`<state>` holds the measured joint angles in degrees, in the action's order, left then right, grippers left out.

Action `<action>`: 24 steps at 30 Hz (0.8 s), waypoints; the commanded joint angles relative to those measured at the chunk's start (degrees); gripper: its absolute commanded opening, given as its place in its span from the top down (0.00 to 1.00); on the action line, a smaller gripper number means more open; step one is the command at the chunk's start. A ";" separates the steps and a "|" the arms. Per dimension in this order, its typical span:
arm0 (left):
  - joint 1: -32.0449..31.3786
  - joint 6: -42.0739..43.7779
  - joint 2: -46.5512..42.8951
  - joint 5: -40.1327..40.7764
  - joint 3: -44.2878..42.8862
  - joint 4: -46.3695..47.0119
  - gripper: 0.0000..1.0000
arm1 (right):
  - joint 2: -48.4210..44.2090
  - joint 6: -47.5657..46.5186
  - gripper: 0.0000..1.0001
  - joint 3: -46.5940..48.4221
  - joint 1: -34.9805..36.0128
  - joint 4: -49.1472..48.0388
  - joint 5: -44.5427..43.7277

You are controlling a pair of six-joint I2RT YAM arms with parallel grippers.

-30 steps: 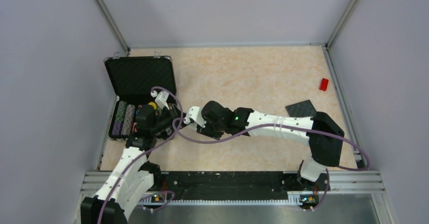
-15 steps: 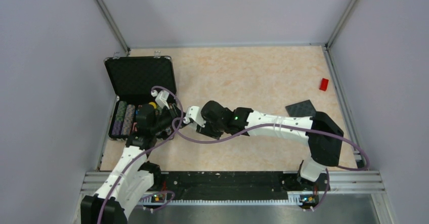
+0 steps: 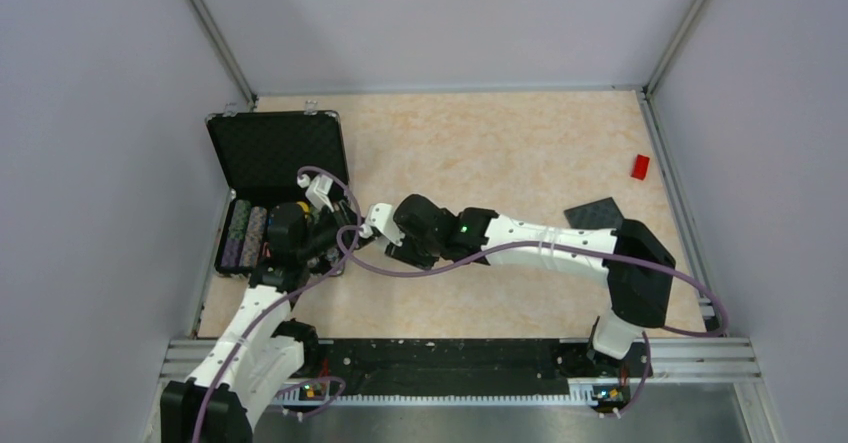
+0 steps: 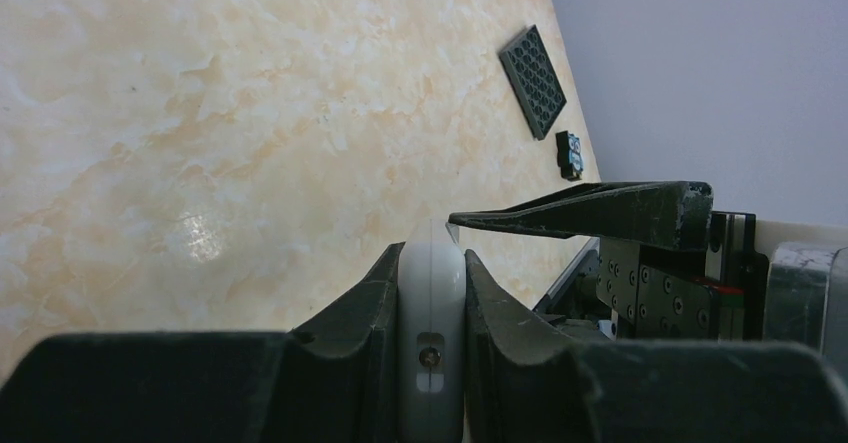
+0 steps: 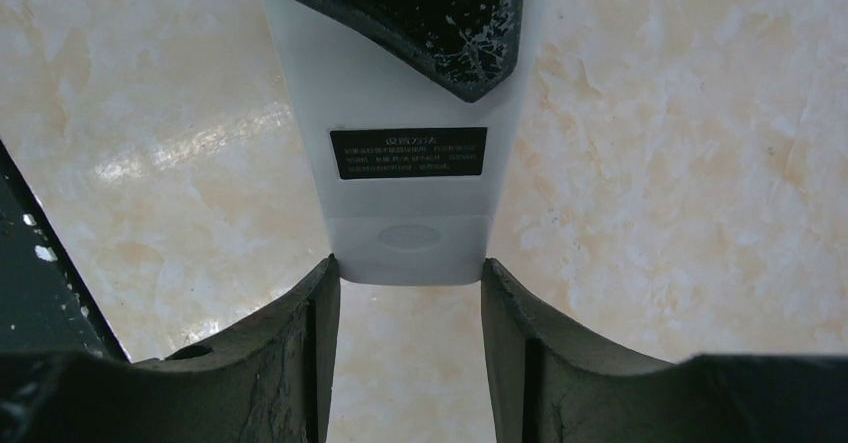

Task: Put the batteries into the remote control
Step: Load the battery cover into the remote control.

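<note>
Our left gripper [image 4: 431, 253] clamps the remote control [image 5: 408, 213], its free end at the parted fingertips of our right gripper [image 5: 410, 275], though we cannot tell if they pinch.

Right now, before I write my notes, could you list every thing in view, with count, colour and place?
remote control: one, white with black label, held above the table
case: one, black, open, far left
chips: several rows, mixed colours, inside the case
block: one, red, far right
studded plate: one, dark grey, right side
small piece: one, black, beside the plate; kind unclear
batteries: none visible
table: one, beige marbled
left claw: shut on the remote control
right claw: tips flank the remote's end; contact unclear
</note>
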<state>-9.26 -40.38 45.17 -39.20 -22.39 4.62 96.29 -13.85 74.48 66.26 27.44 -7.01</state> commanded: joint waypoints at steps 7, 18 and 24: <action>-0.68 -11.79 0.55 -7.42 -3.29 8.82 1.00 | 0.77 2.50 0.60 5.75 -1.04 -4.47 2.87; -0.11 -15.91 2.18 -8.65 -6.04 9.84 1.00 | 0.45 3.14 0.45 8.43 -2.29 -0.47 3.09; 0.55 -15.78 2.82 -7.92 -6.78 9.18 1.00 | -0.80 3.16 0.34 9.78 -2.68 1.38 2.45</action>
<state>-8.40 -52.23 47.94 -41.47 -25.43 7.88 96.47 -11.70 80.86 63.92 32.71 -5.65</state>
